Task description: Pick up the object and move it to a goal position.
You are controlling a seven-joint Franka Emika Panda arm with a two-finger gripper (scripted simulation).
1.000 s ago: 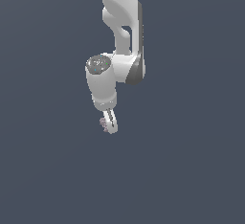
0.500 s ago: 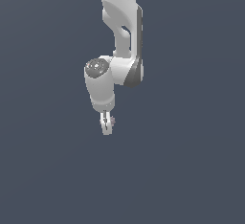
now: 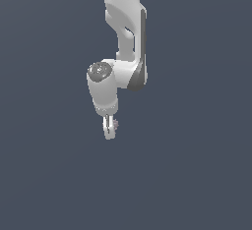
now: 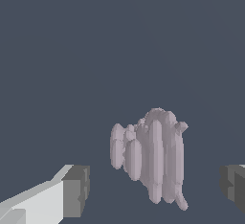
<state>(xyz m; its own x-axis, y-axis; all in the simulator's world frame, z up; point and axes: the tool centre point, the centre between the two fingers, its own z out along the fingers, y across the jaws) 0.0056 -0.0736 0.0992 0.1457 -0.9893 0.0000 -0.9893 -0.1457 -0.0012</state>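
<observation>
Grey floor: object (image 4: 150, 158) between gripper's (image 4: 155, 189) parted pads.

object (image 4: 150, 158) between the open jaws

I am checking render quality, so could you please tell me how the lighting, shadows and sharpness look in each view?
Exterior view: flat, even light on a plain grey-blue ground, no cast shadows or glare; the white gripper is small, its tips hard to resolve. Wrist view: sharp, no blur; the lumpy mauve-grey object shows soft shading between dark grey finger pads.
</observation>
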